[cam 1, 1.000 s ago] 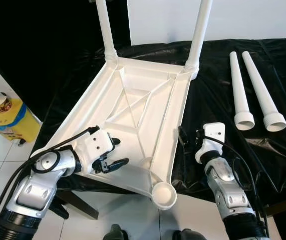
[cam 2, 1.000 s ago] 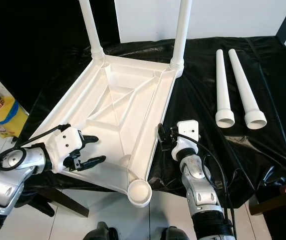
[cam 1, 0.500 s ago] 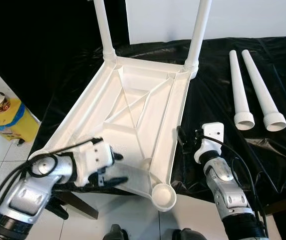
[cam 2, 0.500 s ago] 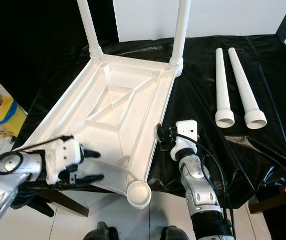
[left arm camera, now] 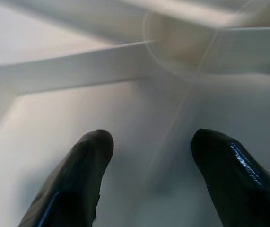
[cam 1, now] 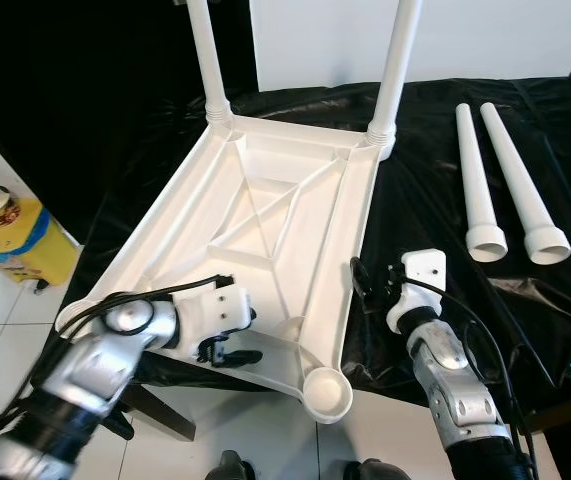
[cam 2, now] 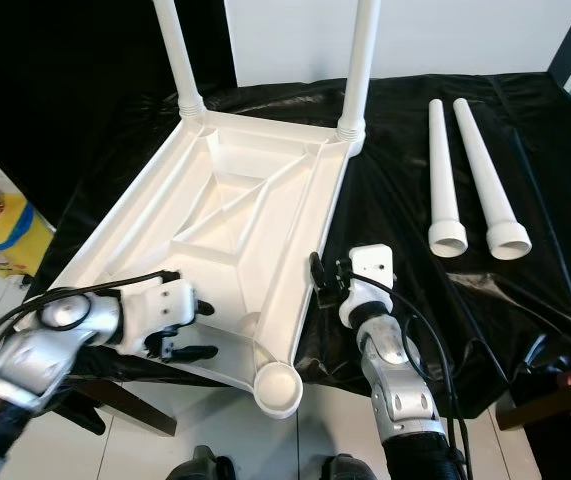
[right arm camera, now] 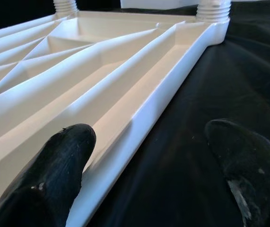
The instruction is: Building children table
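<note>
Black-draped bench [cam 1: 445, 130] carrying upturned white tabletop [cam 1: 265, 210], its near corner overhanging. Left claw [cam 1: 233, 340] spread inside near rim; right claw [cam 1: 365, 290] apart, seemingly straddling right edge.

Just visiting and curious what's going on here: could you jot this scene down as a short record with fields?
Tabletop: white, upside down on a black sheet
Fitted legs: two, upright at the far corners
Loose legs: two, lying on the sheet to the right
Empty socket: near corner
Left tool: open, over the tabletop's near edge
Right tool: open, beside the tabletop's right edge
</note>
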`<state>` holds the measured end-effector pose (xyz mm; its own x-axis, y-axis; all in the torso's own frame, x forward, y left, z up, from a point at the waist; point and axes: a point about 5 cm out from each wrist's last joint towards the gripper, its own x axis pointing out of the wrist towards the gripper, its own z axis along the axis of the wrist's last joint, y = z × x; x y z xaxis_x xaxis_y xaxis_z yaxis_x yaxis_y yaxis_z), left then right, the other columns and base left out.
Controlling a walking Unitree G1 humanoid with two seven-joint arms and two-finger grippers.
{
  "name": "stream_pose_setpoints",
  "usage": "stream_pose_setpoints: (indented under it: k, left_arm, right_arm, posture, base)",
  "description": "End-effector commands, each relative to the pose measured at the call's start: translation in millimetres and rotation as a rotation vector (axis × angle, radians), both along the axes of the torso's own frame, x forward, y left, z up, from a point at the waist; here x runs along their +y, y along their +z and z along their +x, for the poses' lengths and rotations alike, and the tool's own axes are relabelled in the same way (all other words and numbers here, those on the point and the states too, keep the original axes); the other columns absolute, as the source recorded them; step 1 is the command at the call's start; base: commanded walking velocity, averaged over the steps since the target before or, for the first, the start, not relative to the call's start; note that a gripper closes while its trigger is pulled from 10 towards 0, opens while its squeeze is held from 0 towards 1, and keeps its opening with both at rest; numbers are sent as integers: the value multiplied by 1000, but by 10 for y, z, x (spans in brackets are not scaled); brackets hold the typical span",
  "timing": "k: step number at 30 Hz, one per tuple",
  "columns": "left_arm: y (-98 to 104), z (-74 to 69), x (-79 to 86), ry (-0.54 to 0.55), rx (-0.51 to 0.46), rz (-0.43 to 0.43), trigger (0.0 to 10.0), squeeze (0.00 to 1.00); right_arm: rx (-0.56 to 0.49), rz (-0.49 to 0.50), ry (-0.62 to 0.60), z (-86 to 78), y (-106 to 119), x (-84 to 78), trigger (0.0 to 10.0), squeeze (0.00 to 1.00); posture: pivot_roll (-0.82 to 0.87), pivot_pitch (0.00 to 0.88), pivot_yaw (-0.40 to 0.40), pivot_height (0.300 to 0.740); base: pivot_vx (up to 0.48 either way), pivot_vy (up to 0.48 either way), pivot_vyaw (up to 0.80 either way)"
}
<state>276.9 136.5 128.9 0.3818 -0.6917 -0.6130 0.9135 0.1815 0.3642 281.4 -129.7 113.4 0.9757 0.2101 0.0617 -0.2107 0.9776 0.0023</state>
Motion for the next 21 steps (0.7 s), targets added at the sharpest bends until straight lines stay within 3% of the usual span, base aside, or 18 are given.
stream_pose_setpoints:
  k: [1,8,9,11,12,13,16,17,21]
  left_arm:
    - [-43,81,-22,61,-14,13,10000,0]
    - [-95,144,-73,80,-2,17,10000,0]
    - [-108,186,-94,94,-2,21,9333,0]
    - [-109,197,-97,100,-3,21,9333,0]
    - [-100,210,-101,107,-6,19,3686,0]
    - [-92,226,-107,113,-14,18,2039,0]
    - [-80,244,-117,126,-19,8,2039,0]
    - [-65,266,-136,144,-32,-5,0,0]
    - [-31,280,-232,179,-59,-52,0,0]
  right_arm:
    - [12,11,14,-36,-4,8,10000,0]
    - [11,5,15,-48,6,-20,10000,0]
    - [12,2,12,-59,10,-35,10000,0]
    - [13,1,11,-63,8,-39,10000,0]
    - [14,1,10,-65,9,-41,10000,0]
    - [15,1,9,-70,11,-42,10000,0]
    - [16,0,8,-74,12,-42,10000,0]
    - [18,1,8,-78,13,-41,10000,0]
    - [22,1,9,-74,12,-32,10000,0]
  posture:
    - [12,116,20,740]
    - [8,122,29,740]
    - [7,123,31,740]
    - [7,123,31,740]
    - [6,124,33,740]
    - [7,128,32,740]
    - [8,127,32,740]
    - [9,127,33,740]
    - [11,124,27,740]
  base:
    - [0,0,0]
    - [0,0,0]
    - [0,0,0]
    - [0,0,0]
    - [0,0,0]
    - [0,0,0]
    - [0,0,0]
    - [0,0,0]
    - [0,0,0]
